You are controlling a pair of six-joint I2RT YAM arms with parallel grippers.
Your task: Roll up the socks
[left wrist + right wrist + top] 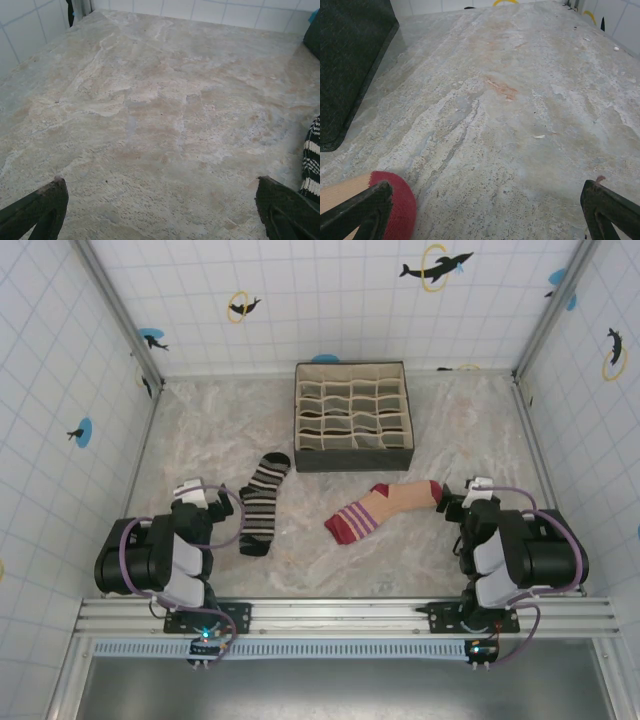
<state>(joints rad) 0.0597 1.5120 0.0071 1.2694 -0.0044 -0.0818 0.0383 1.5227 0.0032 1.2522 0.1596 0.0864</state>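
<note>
Black striped sock (262, 504): lies flat on the left half of the table (430, 550), running from the middle toward the near edge, dark toe end farther away.
Black sock versus left gripper (203, 490): just to the gripper's right, apart from it; in the left wrist view a strip of the sock (311, 165) shows at the right edge, beside the right-hand finger (282, 202), and I cannot tell whether they touch.
Left gripper state: jaws spread wide, fingertips low over bare table (150, 125), nothing between them (160, 200).
Peach sock (385, 510): lies flat right of the table's centre, slanting, striped end toward the near edge, dark red end toward the right edge.
Peach sock versus right gripper (475, 490): its dark red end reaches just up to the gripper's left side; in the right wrist view that red end (400, 205) sits against the left-hand finger (365, 207), contact unclear.
Right gripper state: jaws spread wide, nothing gripped between them (487, 200).
Organizer box (352, 416): stands at the far edge, centre, close to both socks; its dark wall (350, 65) shows in the right wrist view.
</note>
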